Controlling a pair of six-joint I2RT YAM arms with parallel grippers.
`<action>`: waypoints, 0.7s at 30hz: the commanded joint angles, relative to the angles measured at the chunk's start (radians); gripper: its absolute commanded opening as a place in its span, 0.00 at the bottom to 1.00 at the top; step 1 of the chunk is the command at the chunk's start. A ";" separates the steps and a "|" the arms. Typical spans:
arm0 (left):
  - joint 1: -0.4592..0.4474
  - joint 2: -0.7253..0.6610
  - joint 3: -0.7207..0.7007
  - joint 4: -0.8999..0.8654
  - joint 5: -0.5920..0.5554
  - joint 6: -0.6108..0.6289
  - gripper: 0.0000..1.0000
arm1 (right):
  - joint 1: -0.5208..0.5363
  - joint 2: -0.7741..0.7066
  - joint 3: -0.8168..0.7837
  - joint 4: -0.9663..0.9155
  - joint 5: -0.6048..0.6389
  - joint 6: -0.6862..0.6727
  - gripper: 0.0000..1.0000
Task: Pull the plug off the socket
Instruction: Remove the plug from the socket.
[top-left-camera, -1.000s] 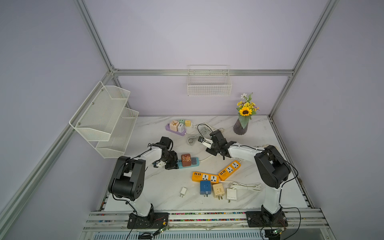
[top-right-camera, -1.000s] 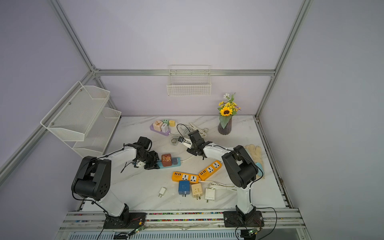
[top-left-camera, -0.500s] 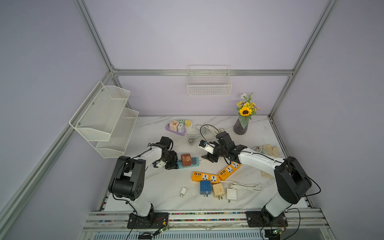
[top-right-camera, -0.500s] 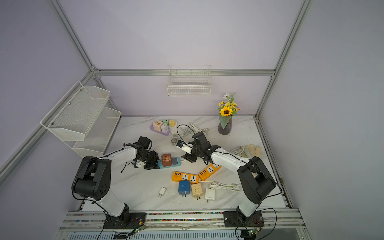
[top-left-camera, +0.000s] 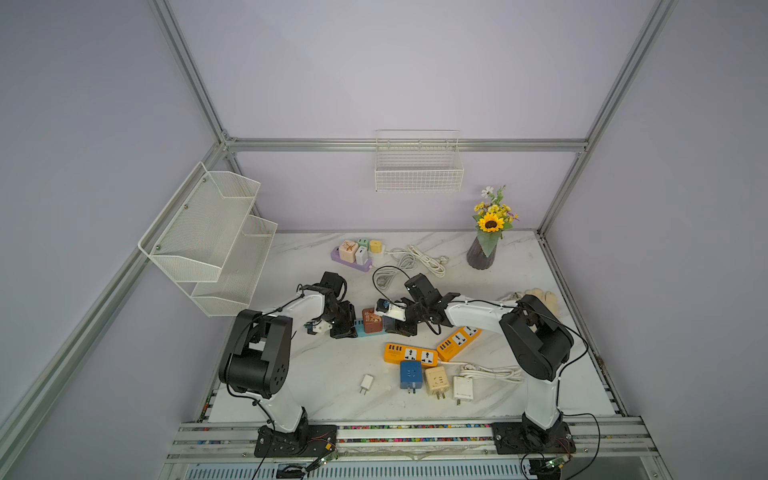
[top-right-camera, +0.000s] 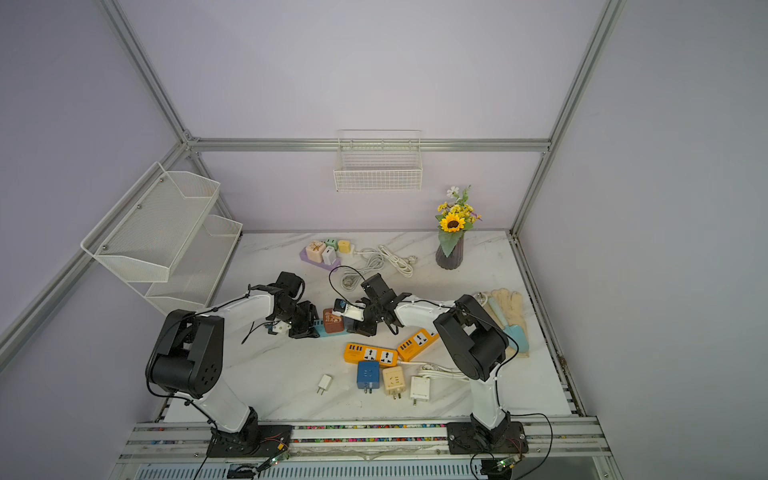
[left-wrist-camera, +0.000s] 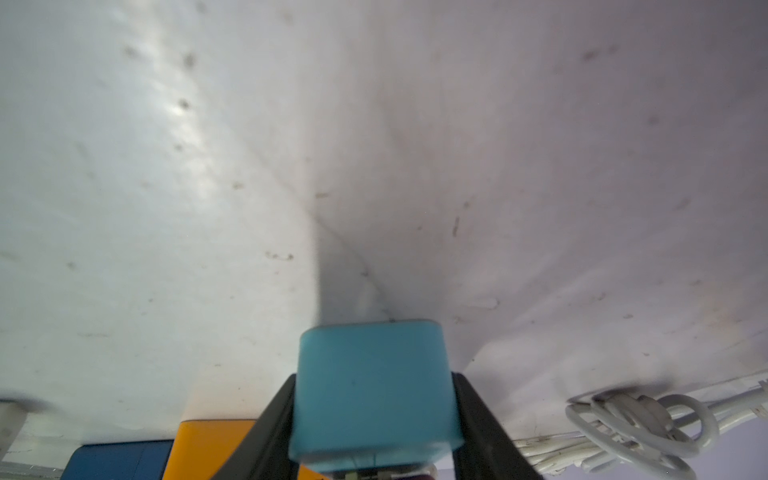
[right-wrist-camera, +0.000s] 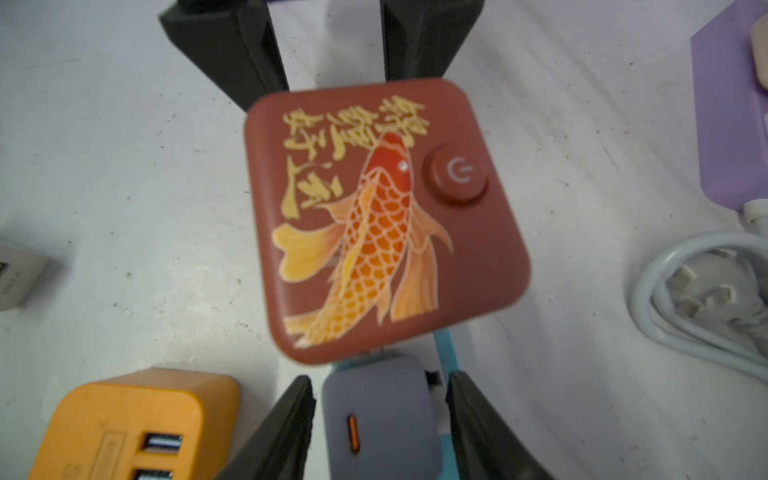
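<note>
Left side: my left fingers are clamped on the end of the teal power strip, which lies on the desk.
Right side: my right fingers stand apart, one on each flank of the grey plug. Thin gaps show on both sides, so nothing is held.
Plug location: seated in the power strip, just beside the red fish plug.
Step, as I judge it: close on the grey plug, then pull it straight out.
Risk one: closing off-centre could snag the red fish plug, which crowds that side.
Risk two: a tilted pull may bind the pins.
Risk three: if my left hold slips, the whole strip lifts with the plug.
</note>
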 joint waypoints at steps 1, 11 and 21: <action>0.000 0.054 -0.029 -0.092 -0.077 0.035 0.40 | 0.003 0.007 0.027 0.008 -0.001 -0.001 0.51; 0.001 0.069 -0.016 -0.100 -0.083 0.036 0.31 | 0.007 -0.008 0.003 -0.013 0.008 -0.013 0.32; -0.006 0.077 -0.003 -0.122 -0.113 0.032 0.17 | 0.007 -0.022 0.047 -0.048 -0.029 -0.030 0.22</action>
